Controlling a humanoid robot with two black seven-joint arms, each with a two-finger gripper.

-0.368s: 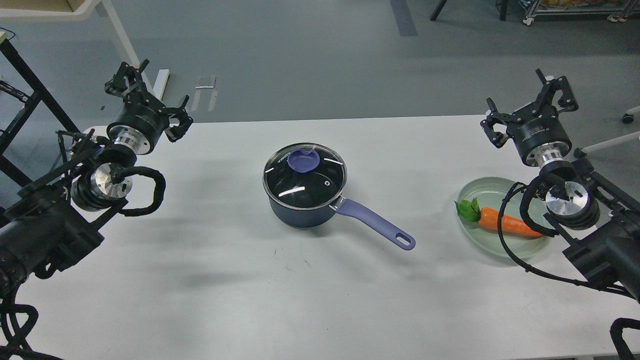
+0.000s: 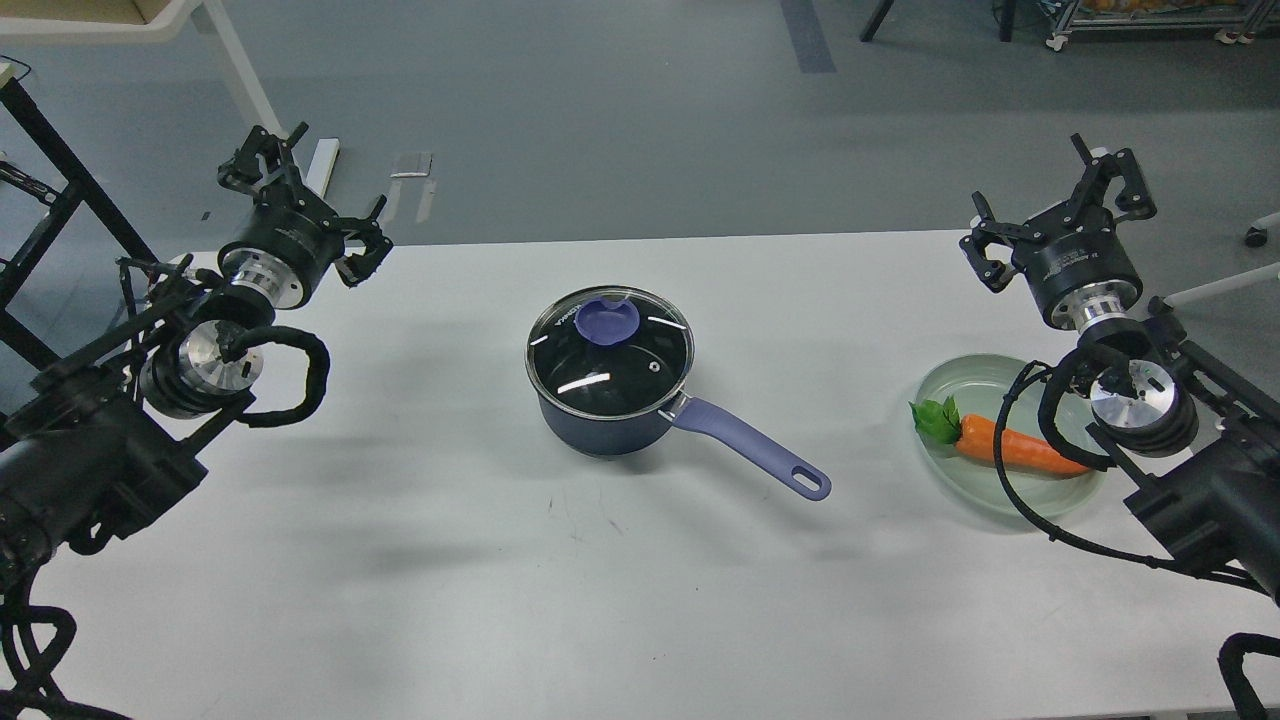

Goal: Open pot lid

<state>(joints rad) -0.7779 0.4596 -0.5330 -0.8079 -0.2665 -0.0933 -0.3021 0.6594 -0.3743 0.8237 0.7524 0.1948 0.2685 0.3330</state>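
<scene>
Left gripper hanging spread and empty over the white table's far-left corner. Pot sitting mid-table, lid resting on it; right gripper hovering apart beyond a carrot lying on its plate, grey floor stretching behind.

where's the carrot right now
In the head view, the carrot lies on the pale green plate at the table's right side, right of the pot and just beneath the right arm.
</scene>
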